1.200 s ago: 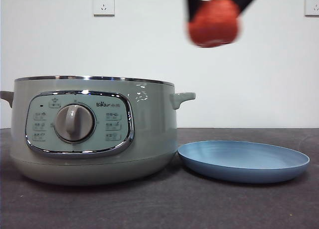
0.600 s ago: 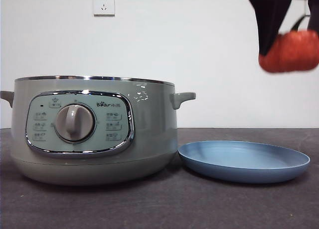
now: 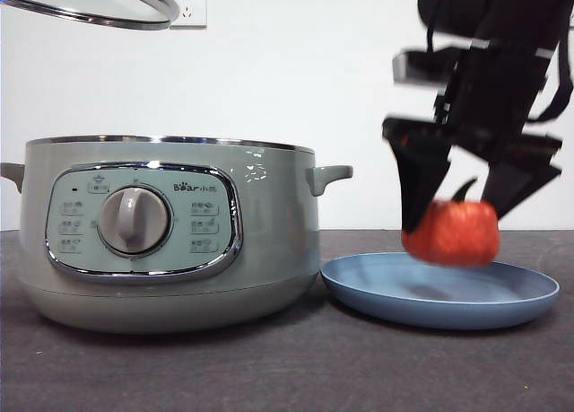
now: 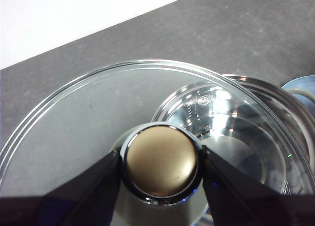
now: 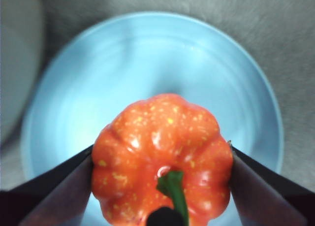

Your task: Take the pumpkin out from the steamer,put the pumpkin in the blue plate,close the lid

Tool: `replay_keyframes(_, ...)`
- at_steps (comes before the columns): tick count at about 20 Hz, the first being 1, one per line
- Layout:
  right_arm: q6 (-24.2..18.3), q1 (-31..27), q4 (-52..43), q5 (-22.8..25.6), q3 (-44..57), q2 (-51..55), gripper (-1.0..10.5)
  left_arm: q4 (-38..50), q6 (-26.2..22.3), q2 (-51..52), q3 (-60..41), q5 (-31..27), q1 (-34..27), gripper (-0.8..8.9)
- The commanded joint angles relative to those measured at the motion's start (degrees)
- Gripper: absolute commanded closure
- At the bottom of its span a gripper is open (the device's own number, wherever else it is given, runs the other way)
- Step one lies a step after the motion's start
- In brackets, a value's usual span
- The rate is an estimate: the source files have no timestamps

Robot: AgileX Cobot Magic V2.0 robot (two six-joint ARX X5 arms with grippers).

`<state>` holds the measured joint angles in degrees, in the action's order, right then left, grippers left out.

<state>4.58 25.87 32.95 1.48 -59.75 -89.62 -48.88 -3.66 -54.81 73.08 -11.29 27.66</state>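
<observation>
Left gripper [image 4: 161,168], clamped on the knob, has brought the lid [image 3: 90,4] in above the open steamer [image 3: 170,232], while right gripper [image 3: 462,219] has lowered the gripped pumpkin [image 3: 451,233] just over the plate [image 3: 502,300]; release next.

Both grippers' fingers [image 5: 59,186] clamped

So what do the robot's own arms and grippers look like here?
Both grippers have two black, flat, wedge-shaped jaws. In the front view the right gripper hangs from a bulky black arm with a grey block, black cables and a small green light on top. The left gripper shows only its dark jaws.
</observation>
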Motion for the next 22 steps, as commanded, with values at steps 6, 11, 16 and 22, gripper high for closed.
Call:
replay_keyframes(6,0.28,0.07,-0.57,-2.64,0.68,-6.01,7.1,4.42,-0.66,0.72,1.01,1.14,0.11,8.21)
replay_keyframes(11,0.59,0.11,-0.59,-2.62,0.68,-6.05,3.8,4.44,-0.66,0.72,1.01,1.14,0.11,8.21)
replay_keyframes(16,0.57,0.13,0.13,-2.73,0.66,-4.63,3.8,4.70,-0.66,0.72,1.01,1.22,0.09,8.21)
replay_keyframes(22,1.33,0.11,2.60,-2.71,0.66,5.77,3.8,7.96,-0.39,-0.66,1.01,7.17,0.09,8.22)
